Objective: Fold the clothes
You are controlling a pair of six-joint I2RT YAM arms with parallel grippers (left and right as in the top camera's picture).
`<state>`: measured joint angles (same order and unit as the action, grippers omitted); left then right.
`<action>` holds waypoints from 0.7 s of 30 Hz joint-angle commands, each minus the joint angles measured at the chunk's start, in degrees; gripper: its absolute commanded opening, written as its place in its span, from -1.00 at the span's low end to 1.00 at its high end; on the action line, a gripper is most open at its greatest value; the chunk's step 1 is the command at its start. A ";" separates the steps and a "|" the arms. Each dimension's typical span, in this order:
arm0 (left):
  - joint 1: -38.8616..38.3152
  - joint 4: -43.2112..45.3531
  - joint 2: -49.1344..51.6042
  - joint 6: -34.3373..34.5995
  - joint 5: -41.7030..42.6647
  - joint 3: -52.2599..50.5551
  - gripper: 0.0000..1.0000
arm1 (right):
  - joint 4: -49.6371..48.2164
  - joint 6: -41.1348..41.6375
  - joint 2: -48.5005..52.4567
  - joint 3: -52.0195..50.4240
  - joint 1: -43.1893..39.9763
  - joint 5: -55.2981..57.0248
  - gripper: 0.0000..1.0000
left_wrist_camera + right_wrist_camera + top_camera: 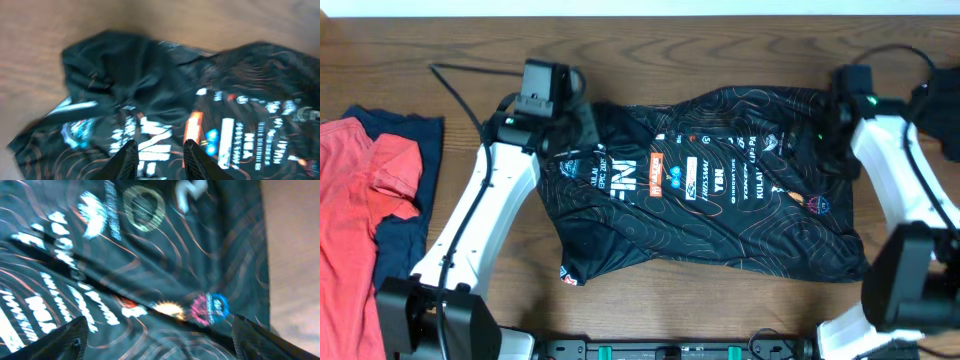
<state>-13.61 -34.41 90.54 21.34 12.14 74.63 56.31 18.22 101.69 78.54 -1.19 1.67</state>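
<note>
The black jersey (710,200) with wavy orange lines and white logos lies spread flat across the middle of the table. My left gripper (578,122) hovers over its upper left part. In the left wrist view the left gripper (160,159) is open a little, its two fingers apart above the jersey (125,75) with no cloth between them. My right gripper (832,128) is over the jersey's upper right edge. In the right wrist view the right gripper (160,340) stands wide open above the jersey (150,255), holding nothing. A red top (355,210) and a navy top (405,235) lie at the left.
The red and navy tops overlap in a pile at the table's left edge. Bare wooden table (720,45) runs along the back. A black cable (460,78) loops along the left arm. Both arm bases stand at the front edge.
</note>
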 commanded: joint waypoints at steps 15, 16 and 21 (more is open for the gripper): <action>-3.52 2.69 16.65 -0.04 2.32 4.09 -0.12 | 17.97 -5.44 3.41 26.29 8.92 7.13 0.93; -3.52 2.71 16.96 -0.07 2.32 4.09 -0.07 | 18.60 -5.44 3.41 27.10 9.14 7.41 0.93; -3.52 3.58 19.21 -0.07 2.25 4.09 -0.06 | 22.27 -5.44 3.19 31.85 10.64 7.56 0.98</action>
<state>-16.99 -31.16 108.44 21.19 13.80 77.71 77.82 13.54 105.12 107.53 8.12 7.81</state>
